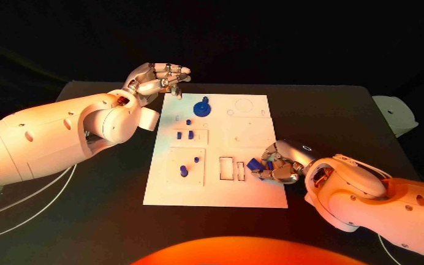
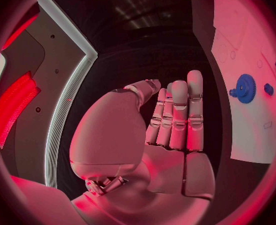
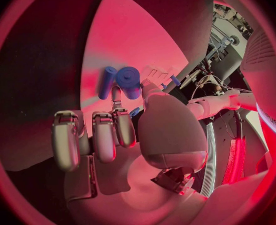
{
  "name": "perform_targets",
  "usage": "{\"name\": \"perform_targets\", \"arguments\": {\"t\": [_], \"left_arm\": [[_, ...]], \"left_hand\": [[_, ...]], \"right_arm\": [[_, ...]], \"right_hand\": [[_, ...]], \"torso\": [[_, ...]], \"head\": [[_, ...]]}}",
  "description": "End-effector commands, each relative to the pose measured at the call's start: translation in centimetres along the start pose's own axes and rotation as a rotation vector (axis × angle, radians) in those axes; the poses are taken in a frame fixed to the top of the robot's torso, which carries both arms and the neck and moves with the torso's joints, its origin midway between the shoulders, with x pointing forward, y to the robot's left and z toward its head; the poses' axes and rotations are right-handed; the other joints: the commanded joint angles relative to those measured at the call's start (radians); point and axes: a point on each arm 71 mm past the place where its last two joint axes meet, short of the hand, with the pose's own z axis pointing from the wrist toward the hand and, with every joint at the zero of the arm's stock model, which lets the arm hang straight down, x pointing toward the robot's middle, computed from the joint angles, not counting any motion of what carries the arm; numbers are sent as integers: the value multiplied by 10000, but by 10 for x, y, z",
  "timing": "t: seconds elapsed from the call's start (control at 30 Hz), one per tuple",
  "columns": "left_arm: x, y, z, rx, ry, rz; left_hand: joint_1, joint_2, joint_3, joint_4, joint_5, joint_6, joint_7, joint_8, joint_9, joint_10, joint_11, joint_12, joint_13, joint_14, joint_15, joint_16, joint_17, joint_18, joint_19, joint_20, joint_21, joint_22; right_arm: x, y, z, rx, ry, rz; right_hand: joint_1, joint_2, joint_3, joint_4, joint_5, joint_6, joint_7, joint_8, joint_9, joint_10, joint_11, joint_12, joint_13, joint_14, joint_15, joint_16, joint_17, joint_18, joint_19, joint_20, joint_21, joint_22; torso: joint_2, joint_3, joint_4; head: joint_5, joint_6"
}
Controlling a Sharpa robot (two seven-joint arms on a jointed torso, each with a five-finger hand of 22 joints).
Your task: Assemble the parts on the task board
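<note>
The white task board lies mid-table. On it stand a blue gear near the far edge and small blue pegs in the left-hand blocks. My right hand hovers at the board's right edge near the slotted recesses. Thumb and a finger pinch a blue cylinder, and a second blue piece lies right beside it. My left hand hovers off the board's far left corner, fingers held together with the thumb drawn against them, holding nothing.
Another blue peg pair stands in the near-left block. Round outlines mark the board's far right part. A white object sits past the table's right edge. Bare black table surrounds the board.
</note>
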Motion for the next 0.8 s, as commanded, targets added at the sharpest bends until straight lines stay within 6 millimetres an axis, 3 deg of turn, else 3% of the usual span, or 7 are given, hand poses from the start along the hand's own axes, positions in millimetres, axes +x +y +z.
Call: {"name": "perform_targets", "arguments": {"t": [0.03,0.23,0.4,0.7,0.8], "left_arm": [[2,-1,0,79,130,-114],[2,-1,0,68,138,-117],[2,-1,0,61,143,-119],[2,-1,0,55,140,-118],[2,-1,0,56,145,-121]], "left_hand": [[-6,55,-56,-6,18,-45,-18,23,-15,-49,-3,57,11,-44,-5,-45,-10,66,-31,1,-47,-16],[-19,60,-63,1,20,-43,-20,27,-19,-63,-5,79,17,-44,-5,-44,-18,66,-28,1,-56,-23],[-19,60,-63,1,20,-43,-20,27,-19,-63,-5,79,17,-44,-5,-44,-18,66,-28,1,-56,-23],[-23,67,-63,4,23,-43,-21,30,-22,-71,-5,90,20,-44,-6,-44,-23,66,-27,2,-61,-27],[-23,67,-63,4,23,-43,-21,30,-22,-71,-5,90,20,-44,-6,-44,-23,66,-27,2,-61,-27]], "right_arm": [[4,1,2,-12,238,-507],[10,4,5,-62,391,-650],[9,5,5,-94,38,-499],[-2,11,-4,-395,-1166,375],[-8,16,-7,-536,-1417,687]], "right_hand": [[-33,32,-53,-6,8,-19,-15,66,17,169,-43,42,1156,826,-58,33,1413,-99,894,-57,58,2470],[54,90,-103,-29,35,36,-35,100,40,167,-57,36,1160,828,-68,38,1425,-100,895,-62,66,2473],[488,386,-87,-55,272,168,-87,154,79,221,-106,105,1250,832,-109,49,1454,-109,907,-94,111,2486],[1182,930,361,-49,110,606,-280,256,91,418,-275,364,1520,854,-245,89,1569,-164,979,-204,389,2561],[1272,1005,489,-57,120,682,-323,266,88,469,-313,437,1592,860,-277,98,1596,-179,997,-233,461,2581]], "torso": [[-7,2,1],[-13,-1,-12],[-11,-2,-8],[-20,5,-8],[-21,3,-16]], "head": [[18,-18],[56,-48],[54,-36],[46,-7],[44,26]]}}
